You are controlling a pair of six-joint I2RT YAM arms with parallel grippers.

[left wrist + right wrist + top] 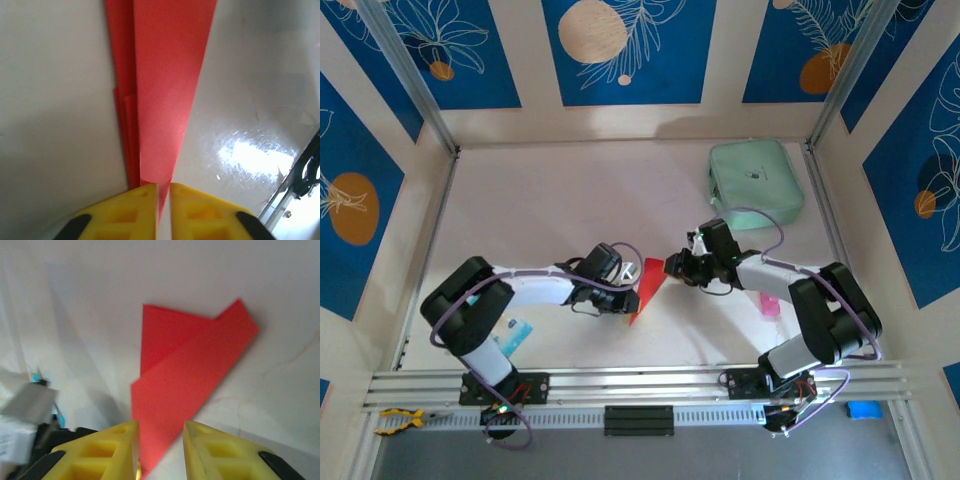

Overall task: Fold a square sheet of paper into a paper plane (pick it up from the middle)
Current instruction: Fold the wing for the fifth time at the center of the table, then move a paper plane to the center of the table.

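The square sheet of paper (pixel 649 283) is bright red and folded into a narrow, pointed paper plane lying on the table between the two arms. My left gripper (pixel 623 293) is at its left side. In the left wrist view the yellow fingers (pixel 142 200) stand a narrow gap apart, with the thin edge of the paper plane (pixel 165 90) running down into the left gripper (pixel 163 189). My right gripper (pixel 680 268) is at the wide upper end. Its jaws are open in the right wrist view, and the paper plane (pixel 185 375) lies flat beneath the right gripper (pixel 161 426).
A mint-green pouch (pixel 756 178) lies at the back right. A pink item (pixel 770 303) sits by the right arm and a blue-and-white packet (pixel 513 335) by the left arm's base. A metal rail (pixel 640 385) runs along the near edge.
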